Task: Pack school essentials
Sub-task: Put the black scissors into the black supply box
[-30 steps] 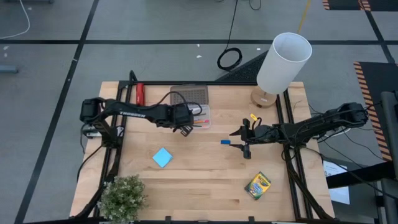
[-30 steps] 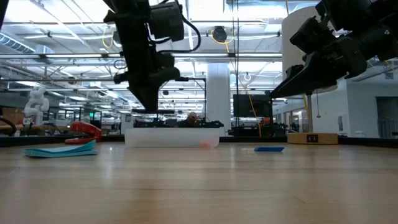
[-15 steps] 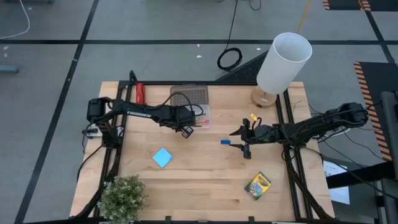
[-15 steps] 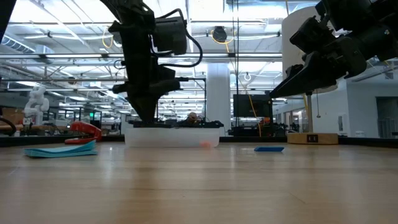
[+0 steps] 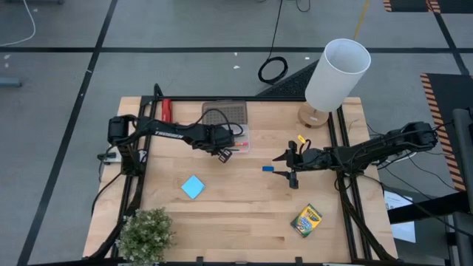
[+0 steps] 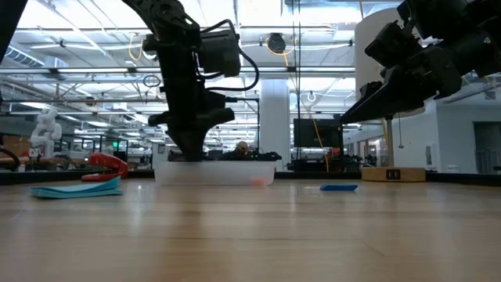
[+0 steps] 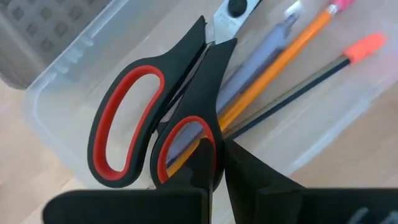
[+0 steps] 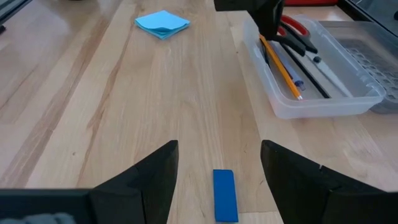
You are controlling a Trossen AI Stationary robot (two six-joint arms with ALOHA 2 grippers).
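- The left hand point(image 5: 221, 153) is reaching into the clear tray point(image 5: 244, 140) near the bench's point(image 5: 236, 214) far edge, fingers pinched narrow on the red-handled scissors point(image 7: 134, 127).
- An orange pencil point(image 7: 292, 53) is lying alongside.
- The right hand point(image 8: 217, 180) is hovering wide over the blue eraser point(image 8: 225, 194) mid-bench.

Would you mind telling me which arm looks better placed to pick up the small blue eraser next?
Probably the right. The right gripper hovers open directly over the blue eraser, while the left gripper is busy at the clear tray, closed on the scissors.
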